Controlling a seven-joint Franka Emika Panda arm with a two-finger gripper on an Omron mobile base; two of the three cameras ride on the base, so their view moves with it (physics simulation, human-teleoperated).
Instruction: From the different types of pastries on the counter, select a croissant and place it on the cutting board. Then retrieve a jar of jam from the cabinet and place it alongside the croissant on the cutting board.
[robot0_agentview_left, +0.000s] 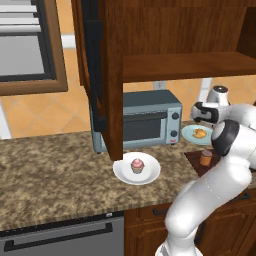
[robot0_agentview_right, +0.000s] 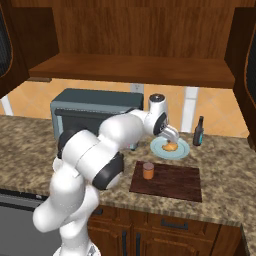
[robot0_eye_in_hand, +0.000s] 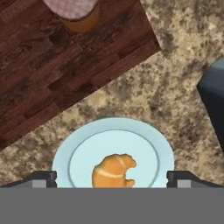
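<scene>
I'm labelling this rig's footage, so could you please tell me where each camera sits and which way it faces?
Left base view: behind-left, facing the cupcake and toaster oven; arm at right.
Right base view: behind-right, facing the cutting board; arm at left.
Hand view: on the open hand, looking down at the croissant.
All three share the croissant plate and jam jar.

Count: two plates (robot0_agentview_left: 150, 172) (robot0_agentview_left: 190, 134), one croissant (robot0_agentview_right: 170, 147), one cupcake (robot0_agentview_left: 137, 165), one jar (robot0_agentview_right: 148, 171), one board (robot0_agentview_right: 175, 182), one bottle (robot0_agentview_right: 198, 132), one toaster oven (robot0_agentview_left: 150, 120).

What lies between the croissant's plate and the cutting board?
Bare counter, in the hand view: a strip of granite separates the plate from the cutting board.
</scene>
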